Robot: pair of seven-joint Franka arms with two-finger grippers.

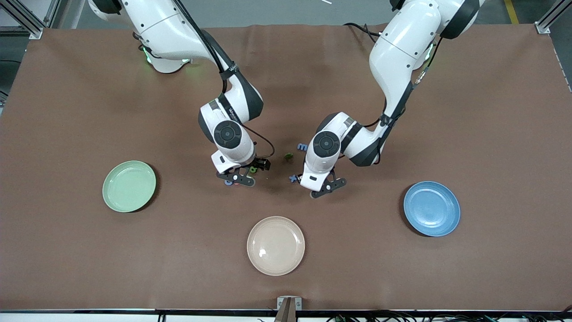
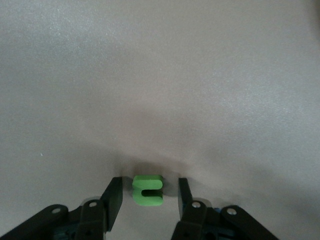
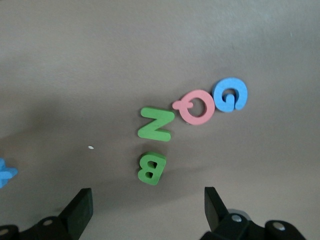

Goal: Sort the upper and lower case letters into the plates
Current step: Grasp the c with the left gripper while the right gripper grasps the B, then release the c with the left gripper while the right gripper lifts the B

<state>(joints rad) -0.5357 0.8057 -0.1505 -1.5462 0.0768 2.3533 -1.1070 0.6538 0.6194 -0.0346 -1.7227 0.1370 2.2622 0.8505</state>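
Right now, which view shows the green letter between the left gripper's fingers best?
The left wrist view: the green letter lies on the table between the left gripper's open fingers, untouched. In the front view the arm's wrist hides it. The right wrist view shows other letters only.

Brown mat (image 1: 89, 89) covers table; grey floor (image 1: 286, 11).

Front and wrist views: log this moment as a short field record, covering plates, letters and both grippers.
green plate: toward right arm's end, bare
blue plate: toward left arm's end, bare
beige plate: nearest the front camera, bare
left gripper: low at the table, fingers either side of a green letter, not touching it
right gripper: open over green B, green N, pink Q, blue G
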